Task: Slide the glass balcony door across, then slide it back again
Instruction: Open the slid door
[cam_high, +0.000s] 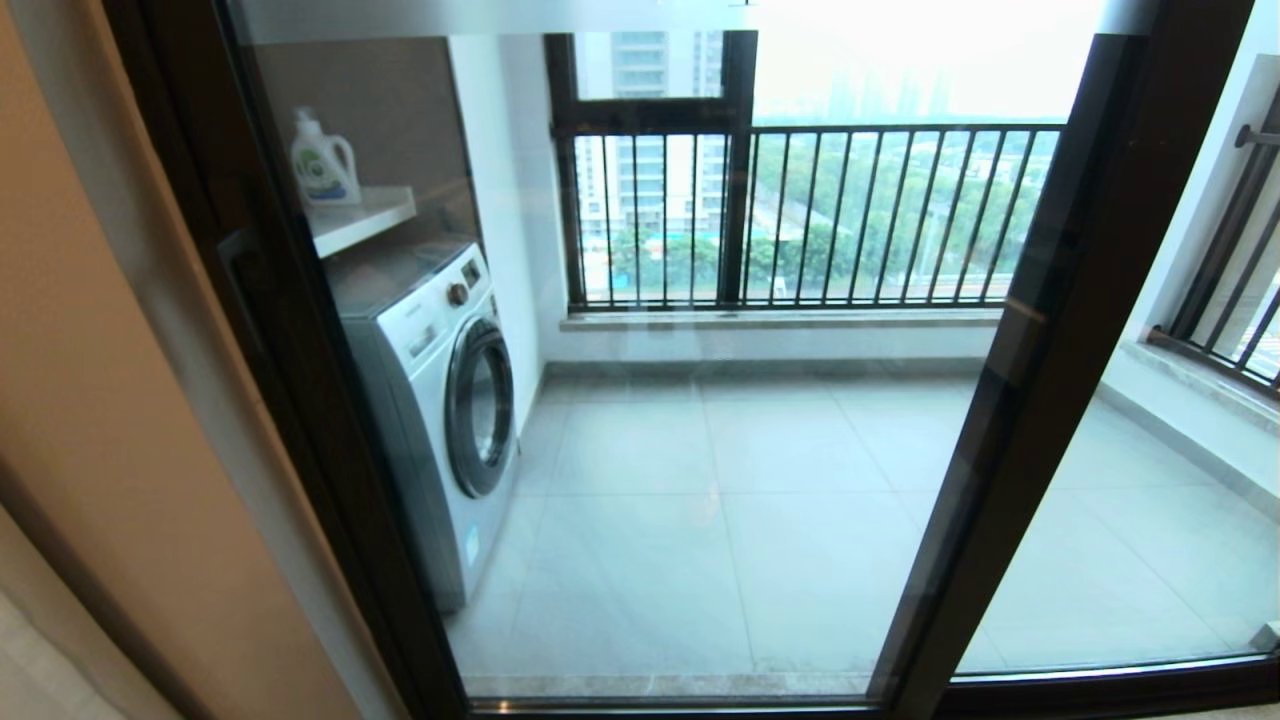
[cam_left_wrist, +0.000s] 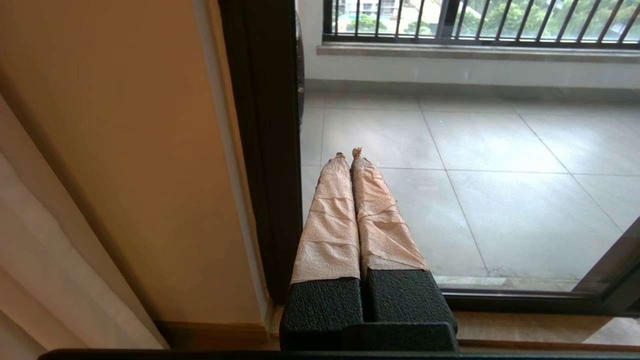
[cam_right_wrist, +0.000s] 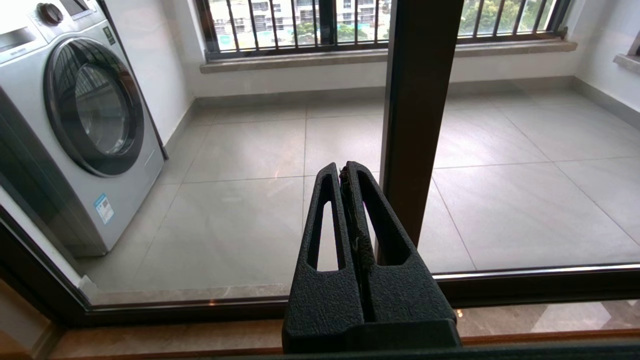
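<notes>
The glass balcony door (cam_high: 700, 480) fills the head view, a clear pane in a dark frame. Its left upright (cam_high: 290, 340) stands against the beige wall and carries a small dark pull handle (cam_high: 232, 265). Its right upright (cam_high: 1040, 340) slants down the right side. Neither arm shows in the head view. In the left wrist view my left gripper (cam_left_wrist: 348, 153) is shut and empty, with tape-wrapped fingers (cam_left_wrist: 330, 220) low beside the door's dark upright (cam_left_wrist: 265, 150). My right gripper (cam_right_wrist: 344, 168) is shut on nothing, low in front of the pane and just beside the brown upright (cam_right_wrist: 420, 100).
Behind the glass a washing machine (cam_high: 440, 400) stands at the left under a shelf (cam_high: 360, 220) with a detergent bottle (cam_high: 322, 160). A black-barred railing (cam_high: 800, 215) closes the tiled balcony. A beige wall (cam_high: 100, 400) and curtain (cam_left_wrist: 40, 260) lie left. The floor track (cam_right_wrist: 550, 285) runs below.
</notes>
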